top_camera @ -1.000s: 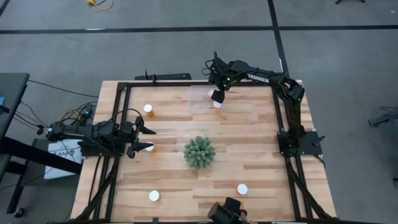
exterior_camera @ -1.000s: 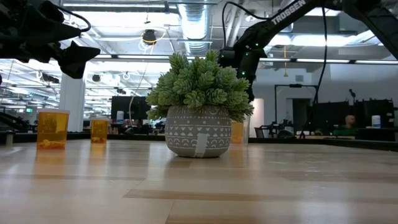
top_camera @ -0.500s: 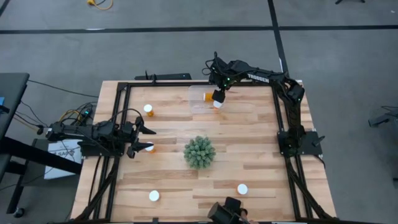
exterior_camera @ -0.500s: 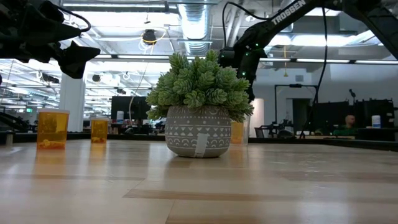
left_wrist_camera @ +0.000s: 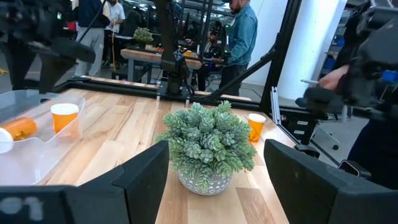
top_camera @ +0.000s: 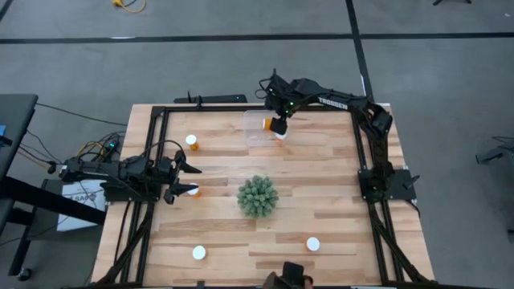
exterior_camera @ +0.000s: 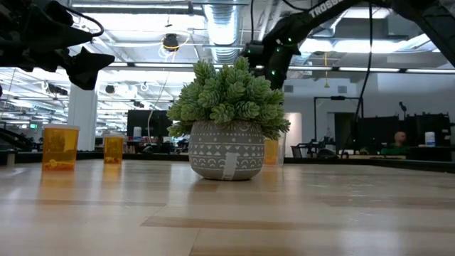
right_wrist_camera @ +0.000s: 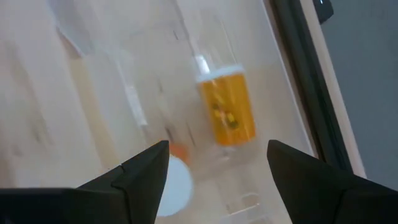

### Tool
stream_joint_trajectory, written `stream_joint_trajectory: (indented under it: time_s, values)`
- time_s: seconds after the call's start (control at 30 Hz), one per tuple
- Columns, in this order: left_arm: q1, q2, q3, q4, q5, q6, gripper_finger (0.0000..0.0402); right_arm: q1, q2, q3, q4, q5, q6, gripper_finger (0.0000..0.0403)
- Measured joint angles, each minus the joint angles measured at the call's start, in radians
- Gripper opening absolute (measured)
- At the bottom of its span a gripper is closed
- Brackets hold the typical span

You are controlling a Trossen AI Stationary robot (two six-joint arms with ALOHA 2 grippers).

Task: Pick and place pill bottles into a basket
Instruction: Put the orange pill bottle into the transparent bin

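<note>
The clear basket lies at the table's far middle. One orange pill bottle lies on its side in it, and it also shows in the right wrist view. Another bottle stands at the basket's near right corner. My right gripper hangs open and empty above the basket, as the right wrist view shows. My left gripper is open and empty over the table's left side, also seen in the left wrist view. A bottle stands beside its near finger.
The spiky green plant in its grey pot stands mid-table. Other bottles stand at the far left, near left and near right. People stand in the room beyond the table.
A pill bottle that was upright under my right gripper now lies on its side in the basket. My right gripper has risen above the basket and shifted slightly toward the table's far left.
</note>
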State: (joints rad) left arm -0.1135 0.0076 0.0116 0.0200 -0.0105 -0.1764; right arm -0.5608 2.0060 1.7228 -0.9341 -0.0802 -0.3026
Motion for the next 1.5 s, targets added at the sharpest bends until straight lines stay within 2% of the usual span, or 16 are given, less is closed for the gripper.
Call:
stream_joint_trajectory:
  time_s: [0.23,0.5,0.73,1.03,1.23,1.5]
  values:
    - [0.000,0.000,0.000,0.000,0.000,0.000,0.0254,0.071,-0.083,0.068,-0.043,-0.028,0.034,0.0267]
    - [0.000,0.000,0.000,0.000,0.000,0.000,0.0254,0.190,-0.208,0.070,-0.223,-0.028,0.051,0.0267]
    - [0.000,0.000,0.000,0.000,0.000,0.000,0.0254,0.296,-0.306,0.070,-0.293,-0.030,0.075,0.0267]
    - [0.000,0.000,0.000,0.000,0.000,0.000,0.0254,0.479,-0.373,0.070,-0.401,-0.037,0.110,0.0265]
    - [0.000,0.000,0.000,0.000,0.000,0.000,0.0254,0.613,-0.386,0.068,-0.443,-0.089,0.141,0.0265]
    - [0.000,0.000,0.000,0.000,0.000,0.000,0.0254,0.785,-0.488,-0.074,-0.407,-0.079,0.246,0.0264]
